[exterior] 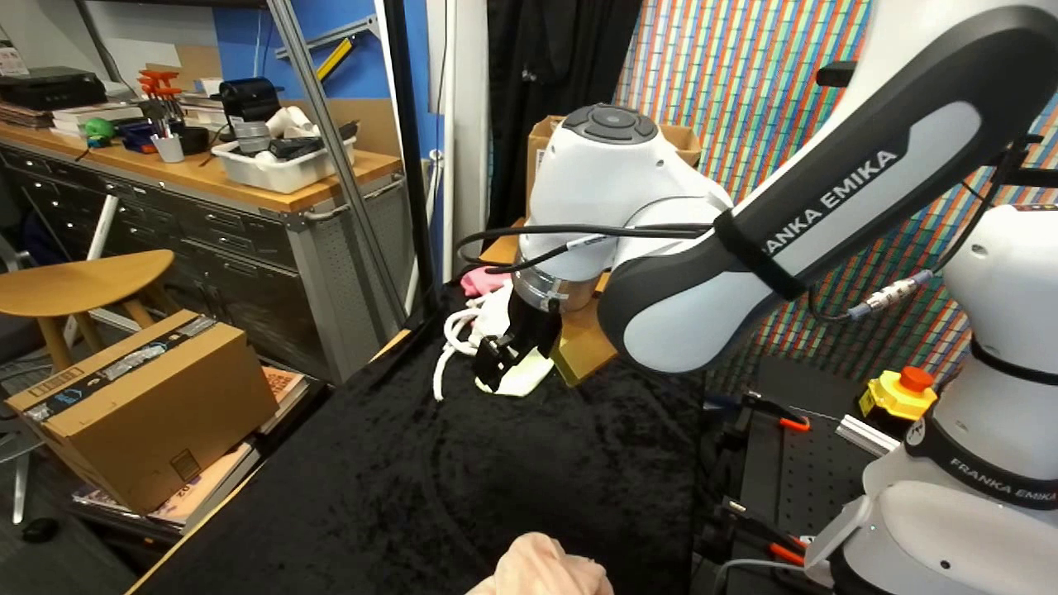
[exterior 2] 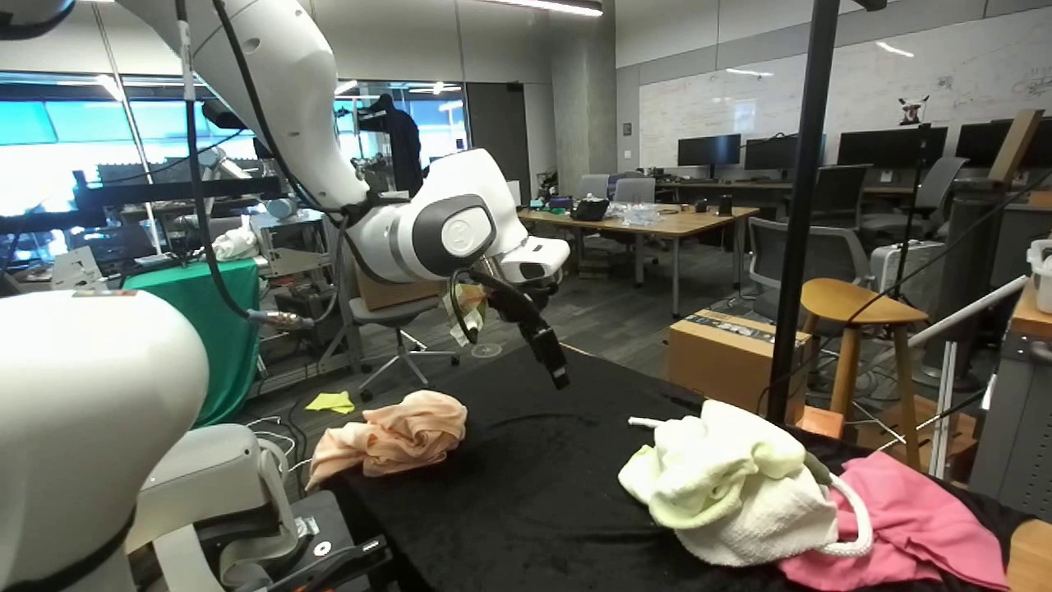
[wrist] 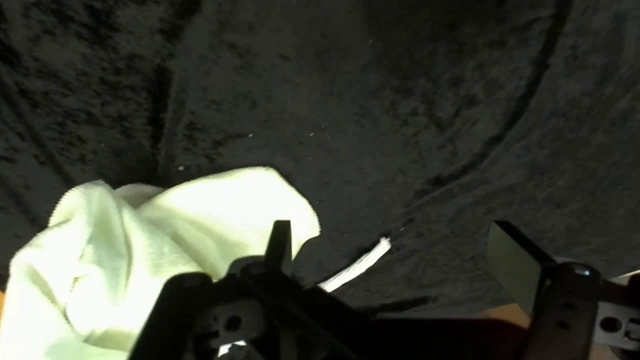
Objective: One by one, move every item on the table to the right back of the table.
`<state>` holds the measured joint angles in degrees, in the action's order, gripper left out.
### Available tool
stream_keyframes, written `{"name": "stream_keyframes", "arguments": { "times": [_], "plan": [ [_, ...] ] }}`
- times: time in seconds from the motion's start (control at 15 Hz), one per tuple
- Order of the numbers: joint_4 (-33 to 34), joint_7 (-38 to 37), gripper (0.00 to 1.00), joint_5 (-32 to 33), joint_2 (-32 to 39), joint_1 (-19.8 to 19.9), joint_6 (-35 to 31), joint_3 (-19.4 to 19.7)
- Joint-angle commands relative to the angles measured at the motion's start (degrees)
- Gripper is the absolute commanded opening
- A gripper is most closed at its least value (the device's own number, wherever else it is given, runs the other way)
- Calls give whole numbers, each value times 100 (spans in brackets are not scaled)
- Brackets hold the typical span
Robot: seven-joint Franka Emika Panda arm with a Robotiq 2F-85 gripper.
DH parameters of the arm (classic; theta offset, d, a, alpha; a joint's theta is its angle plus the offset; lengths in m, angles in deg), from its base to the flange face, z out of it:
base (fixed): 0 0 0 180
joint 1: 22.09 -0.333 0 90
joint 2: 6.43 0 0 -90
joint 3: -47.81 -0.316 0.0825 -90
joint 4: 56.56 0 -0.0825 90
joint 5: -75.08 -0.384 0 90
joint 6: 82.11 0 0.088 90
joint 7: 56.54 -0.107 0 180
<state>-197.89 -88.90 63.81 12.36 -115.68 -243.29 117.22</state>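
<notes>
1. a white and black robot arm [exterior: 793,240] reaches over a wide surface [exterior: 355,496] draped in black fabric, seen in both exterior views.
2. its dark claw [wrist: 390,235] is spread: in the wrist view the fingers [wrist: 515,270] stand wide apart. in an exterior view it hangs, tilted downward, above the black fabric, apart from the cloths.
3. toward the right of an exterior view, on the surface, a pale yellow cloth [exterior 2: 699,485] sits bunched against a cream cloth [exterior 2: 756,526].
4. a white rope [exterior 2: 859,518] loops out from the cream cloth, across part of a pink cloth [exterior 2: 912,510]; a rope end pokes out on the opposite side.
5. the pink cloth lies crumpled just beside the cream cloth, which hides part of it.
6. a peach cloth [exterior 2: 411,436] lies crumpled at an edge of the surface, well apart from the other cloths.
7. in the wrist view, the pale yellow cloth fills the lower left, partly hidden by a finger, and an end of the white rope shows in the gap between the fingers, lower down.
8. beyond the surface, a brown cardboard box [exterior: 157,413] sits near a wooden stool [exterior: 83,281].
</notes>
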Motion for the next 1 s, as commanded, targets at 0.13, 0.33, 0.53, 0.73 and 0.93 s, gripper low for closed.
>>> {"name": "stream_keyframes", "arguments": {
  "times": [0.13, 0.33, 0.53, 0.73, 0.93],
  "plan": [
    [628, 1005, 100, 101, -693, 78, 1248, -508],
    [907, 1196, 100, 259, -1020, 1096, 1809, -1791],
    [1159, 1687, 100, -41, -677, 2235, 2038, -3189],
    [1298, 1640, 100, 253, -394, 3494, 1783, -4553],
    [1484, 1340, 100, 444, -80, 4551, 1844, -5642]
  ]
}}
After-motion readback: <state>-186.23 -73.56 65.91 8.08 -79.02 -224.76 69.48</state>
